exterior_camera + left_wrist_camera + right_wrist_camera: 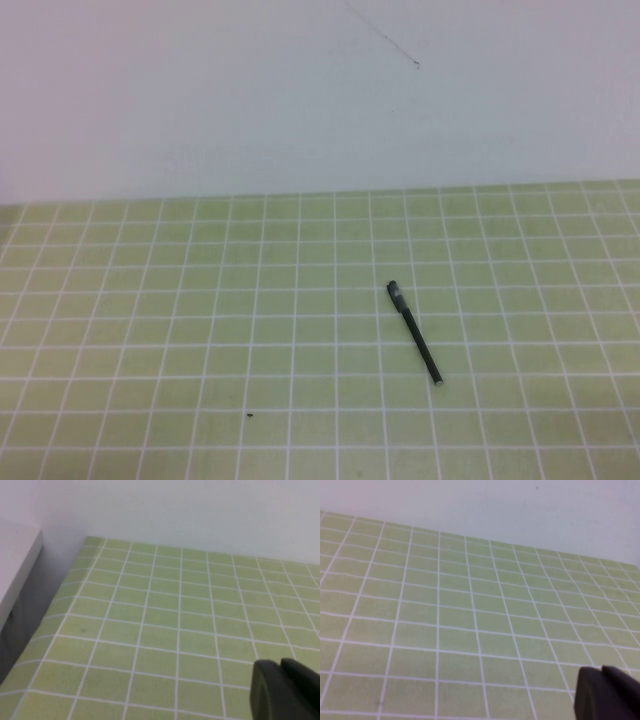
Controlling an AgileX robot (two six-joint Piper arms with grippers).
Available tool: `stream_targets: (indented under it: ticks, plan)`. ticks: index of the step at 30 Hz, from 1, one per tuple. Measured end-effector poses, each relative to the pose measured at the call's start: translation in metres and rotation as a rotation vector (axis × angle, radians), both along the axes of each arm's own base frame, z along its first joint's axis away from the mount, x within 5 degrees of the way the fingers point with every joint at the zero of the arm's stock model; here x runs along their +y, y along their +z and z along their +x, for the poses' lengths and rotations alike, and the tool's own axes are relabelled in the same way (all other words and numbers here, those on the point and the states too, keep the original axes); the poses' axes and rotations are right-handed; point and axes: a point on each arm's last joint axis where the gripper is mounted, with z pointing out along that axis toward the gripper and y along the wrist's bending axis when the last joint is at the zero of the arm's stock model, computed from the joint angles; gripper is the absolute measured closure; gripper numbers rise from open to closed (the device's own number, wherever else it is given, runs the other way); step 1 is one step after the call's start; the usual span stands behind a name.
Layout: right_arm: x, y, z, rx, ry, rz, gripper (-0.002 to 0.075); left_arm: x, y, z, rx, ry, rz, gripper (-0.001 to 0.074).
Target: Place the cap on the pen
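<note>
Your pen (415,332) lies flat on the green gridded mat (200,330), right of the mat's center in the high view. It runs on a diagonal, one end pointing toward eleven o'clock and the other toward five o'clock. The eleven o'clock end looks thicker, with a pale band just behind it; the five o'clock end finishes in a small light spot. You cannot tell from here whether that thicker end is a cap. Nothing touches the pen.

At about eight o'clock from the pen, well apart from it, you will see a tiny dark speck (247,413) on the mat. Behind the mat stands a plain white wall (300,100).

Neither arm shows in the high view. The left gripper (287,690) appears only as a dark shape at the edge of its own wrist view, hanging over bare mat, and the right gripper (607,695) shows the same way in its wrist view. Both claws are shut.
</note>
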Motion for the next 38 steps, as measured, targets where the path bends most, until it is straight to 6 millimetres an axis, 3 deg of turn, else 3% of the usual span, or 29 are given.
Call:
stream_targets:
  ticks: [38]
  plan:
    - [0.0054, -0.0003, 0.0012, 0.004, 0.103, 0.000, 0.0729, 0.0043, 0.0003, -0.0002, -0.003, 0.081, 0.000, 0.0736]
